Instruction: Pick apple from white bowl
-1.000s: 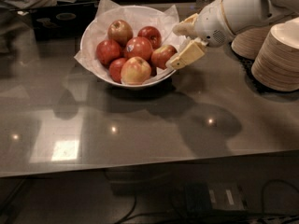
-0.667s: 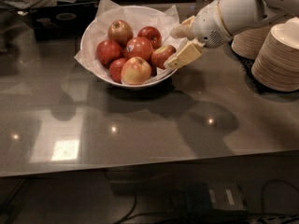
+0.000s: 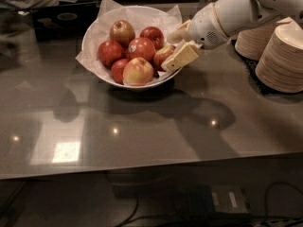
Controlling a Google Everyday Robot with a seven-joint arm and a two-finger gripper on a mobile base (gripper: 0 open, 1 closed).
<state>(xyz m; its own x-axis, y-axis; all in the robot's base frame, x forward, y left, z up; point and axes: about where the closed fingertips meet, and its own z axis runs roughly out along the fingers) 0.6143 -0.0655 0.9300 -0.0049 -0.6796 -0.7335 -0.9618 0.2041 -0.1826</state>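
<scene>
Straddling the glossy apple (image 3: 163, 55) in the paper-lined white bowl (image 3: 106, 79), the gripper (image 3: 169, 51) holds its jaws apart.

Dim, warm light from overhead. The glossy tabletop (image 3: 246, 126) mirrors small bright spots and a pale square glare; the gripper (image 3: 168, 52), at the white bowl's (image 3: 106, 79) right rim, casts a soft shadow forward.

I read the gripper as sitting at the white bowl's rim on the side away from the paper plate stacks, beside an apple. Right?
No. The camera view shows the gripper at the white bowl's rim on the side facing the paper plate stacks, not away from them. It is beside the apple, as you said.
</scene>
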